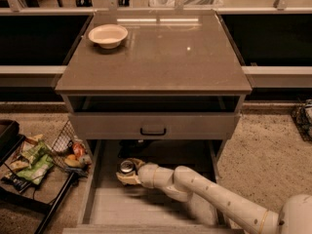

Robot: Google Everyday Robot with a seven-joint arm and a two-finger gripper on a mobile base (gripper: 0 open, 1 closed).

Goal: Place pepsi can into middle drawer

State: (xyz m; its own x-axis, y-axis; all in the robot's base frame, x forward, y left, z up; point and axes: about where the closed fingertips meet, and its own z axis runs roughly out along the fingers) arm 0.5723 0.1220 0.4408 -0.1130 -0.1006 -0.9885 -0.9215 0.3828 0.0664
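One pepsi can (127,166), silver top up, dark body mostly hidden, is clasped by the gripper's (126,173) closed fingers near the middle drawer's (132,208) back-left corner

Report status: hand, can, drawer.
Hand inside open drawer, shut on can. Can upright, left rear of drawer, not released. Nothing in the way; bowl up on top.

No lettering, brand mark or number legible anywhere; none on the pepsi can (126,166), none on the snack packets (30,161) at 8 o'clock; gripper (125,173) toward 6 o'clock, inside the middle drawer (122,207), clasped about the can
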